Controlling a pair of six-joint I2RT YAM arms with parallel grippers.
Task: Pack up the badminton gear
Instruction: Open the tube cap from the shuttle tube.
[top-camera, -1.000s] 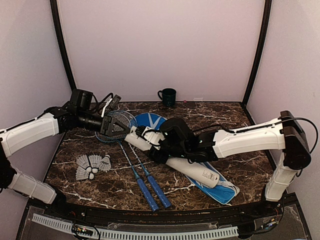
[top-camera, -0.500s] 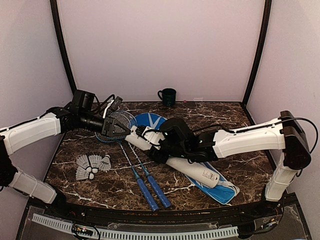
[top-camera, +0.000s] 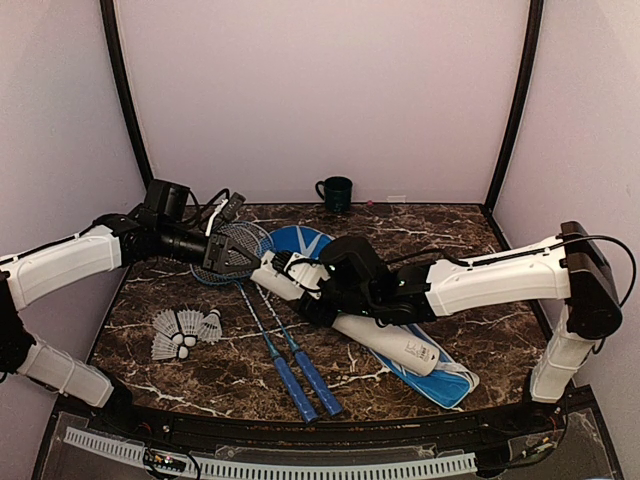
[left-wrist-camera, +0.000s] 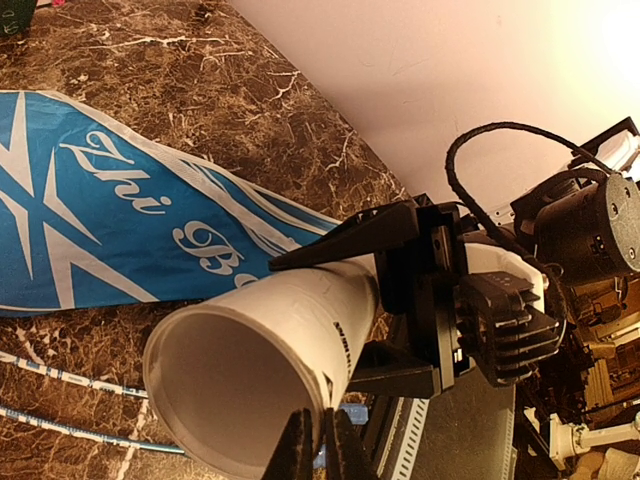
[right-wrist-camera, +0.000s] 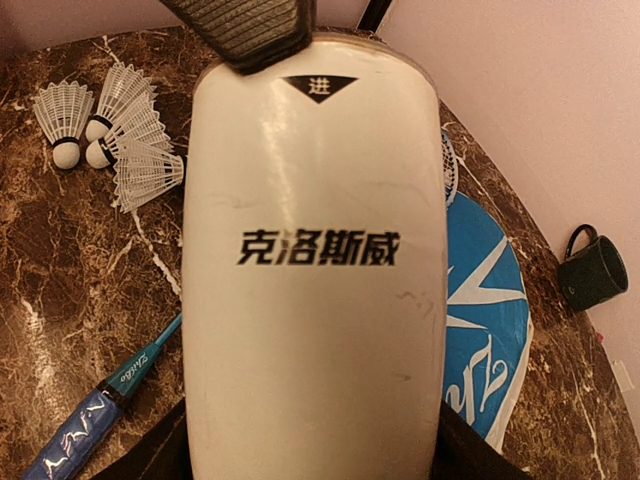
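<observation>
- Evidently the white tube (right-wrist-camera: 315, 300) was clamped by the wide-spread right pincer (left-wrist-camera: 315, 320) above the blue cover (left-wrist-camera: 100, 230).
- Its rim was pinched in the near-shut left pincer (left-wrist-camera: 322, 440).
- That rim could be crushed by opposing pulls.

High rear view overlooks table (top-camera: 440, 228); wrist views crowd the tube (right-wrist-camera: 315, 300).

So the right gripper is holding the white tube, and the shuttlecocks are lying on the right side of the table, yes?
No, one thing is off: the shuttlecocks lie on the left side of the table, as the top view shows. The right gripper does hold the white tube.
</observation>
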